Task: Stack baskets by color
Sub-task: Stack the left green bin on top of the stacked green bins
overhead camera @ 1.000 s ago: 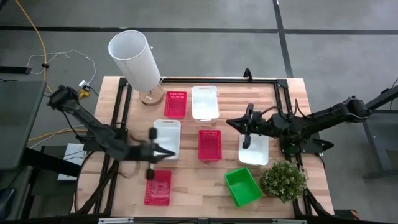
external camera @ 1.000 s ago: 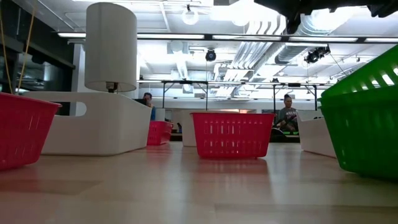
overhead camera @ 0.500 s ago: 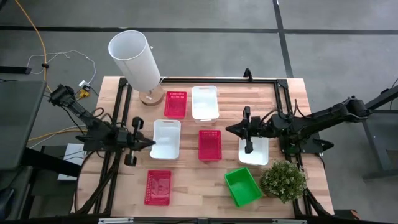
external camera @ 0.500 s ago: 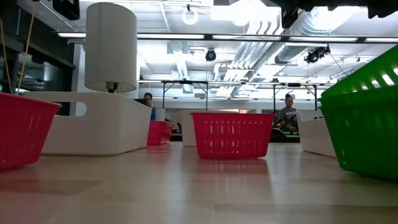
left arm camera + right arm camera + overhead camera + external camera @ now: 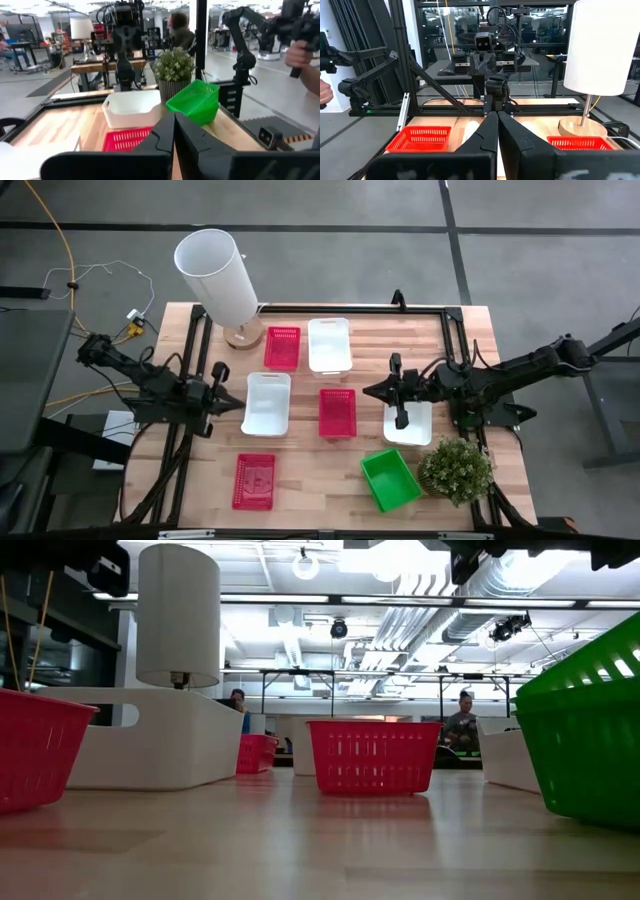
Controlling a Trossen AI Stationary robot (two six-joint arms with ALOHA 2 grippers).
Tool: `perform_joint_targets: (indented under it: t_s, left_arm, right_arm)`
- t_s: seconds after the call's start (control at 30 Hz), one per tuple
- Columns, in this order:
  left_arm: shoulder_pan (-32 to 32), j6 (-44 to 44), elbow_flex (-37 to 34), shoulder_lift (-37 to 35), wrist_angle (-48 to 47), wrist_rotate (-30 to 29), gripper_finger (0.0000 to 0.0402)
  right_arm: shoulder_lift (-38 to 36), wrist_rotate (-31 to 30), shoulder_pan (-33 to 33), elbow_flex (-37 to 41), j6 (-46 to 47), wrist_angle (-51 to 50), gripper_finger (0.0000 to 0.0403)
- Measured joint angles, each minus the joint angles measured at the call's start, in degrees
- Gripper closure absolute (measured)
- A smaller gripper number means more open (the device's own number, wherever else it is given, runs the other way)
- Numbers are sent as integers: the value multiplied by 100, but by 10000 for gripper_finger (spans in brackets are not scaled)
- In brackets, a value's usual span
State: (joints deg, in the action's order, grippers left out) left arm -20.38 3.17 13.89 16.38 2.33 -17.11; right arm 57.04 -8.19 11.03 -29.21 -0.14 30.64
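Seven baskets rest on their bases on the wooden table. Red baskets sit far, middle and near left. White baskets lie beside them. A green basket stands near right. My left gripper hovers shut just left of the middle white basket, pointing level toward the right. My right gripper hovers shut above the table left of the right-hand white basket, pointing left. In both wrist views the fingertips are closed with nothing between them.
A tall white cylinder on a wooden foot stands at the far left corner. A potted plant sits near right beside the green basket. Black frame rails run along the table's sides. A person's hand shows beyond the table.
My left gripper has drawn back toward the table's left edge, away from the spot between the middle white basket and the near red basket. It has stayed shut and level. No basket has moved.
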Motion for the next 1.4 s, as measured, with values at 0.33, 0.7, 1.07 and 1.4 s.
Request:
perform_joint_targets:
  t_s: [0.33,0.7,1.07,1.4]
  left_arm:
    - [0,-158,-4,4,-81,-299,401]
    - [-2,-256,-4,9,-87,-439,401]
    - [-2,-314,-4,9,-88,-453,401]
    - [-2,-410,-4,50,-95,-454,401]
  right_arm:
    - [168,29,581,-157,723,13,403]
    - [1647,-524,2648,-2521,1463,-3689,403]
    - [2965,-332,3869,-3679,4655,-5563,403]
    - [3408,-157,4287,-3661,6249,-5682,403]
